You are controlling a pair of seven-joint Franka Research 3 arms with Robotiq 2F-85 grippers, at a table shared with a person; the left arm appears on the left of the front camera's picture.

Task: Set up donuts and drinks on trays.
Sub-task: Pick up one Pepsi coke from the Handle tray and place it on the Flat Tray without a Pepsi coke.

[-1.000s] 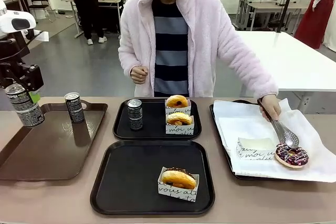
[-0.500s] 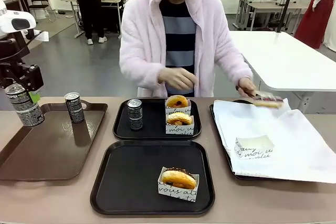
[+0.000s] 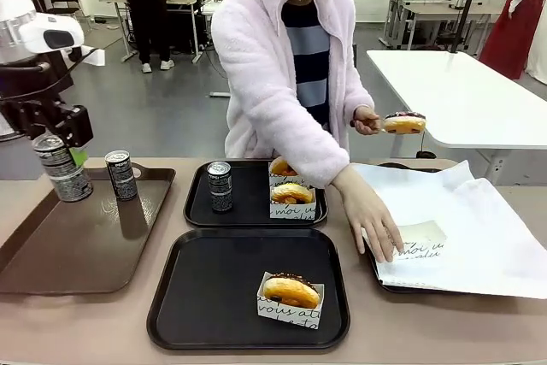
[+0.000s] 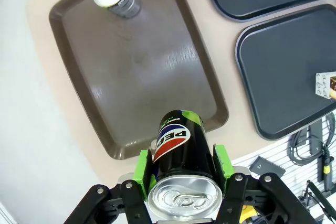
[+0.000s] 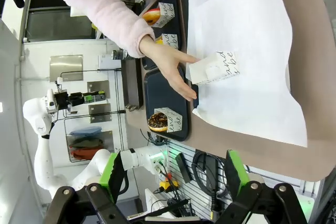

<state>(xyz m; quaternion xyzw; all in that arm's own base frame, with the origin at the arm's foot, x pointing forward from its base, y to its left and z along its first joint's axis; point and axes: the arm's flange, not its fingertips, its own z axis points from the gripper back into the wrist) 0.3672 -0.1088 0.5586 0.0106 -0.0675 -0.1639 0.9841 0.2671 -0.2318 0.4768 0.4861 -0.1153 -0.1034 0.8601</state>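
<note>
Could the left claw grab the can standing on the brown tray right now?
Probably not: the left claw is shut on a held can. Nothing blocks the standing can on the brown tray, but the claw is full.

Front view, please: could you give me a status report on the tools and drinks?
Left tool shut on can, above brown tray. Right tool open, empty. Near black tray: one donut, no can. Person's hand on empty sleeve.

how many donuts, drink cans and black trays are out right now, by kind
donuts: 4, one held up by the person's hand
cans: 3, one in the left gripper
black trays: 3
total: 10
</note>
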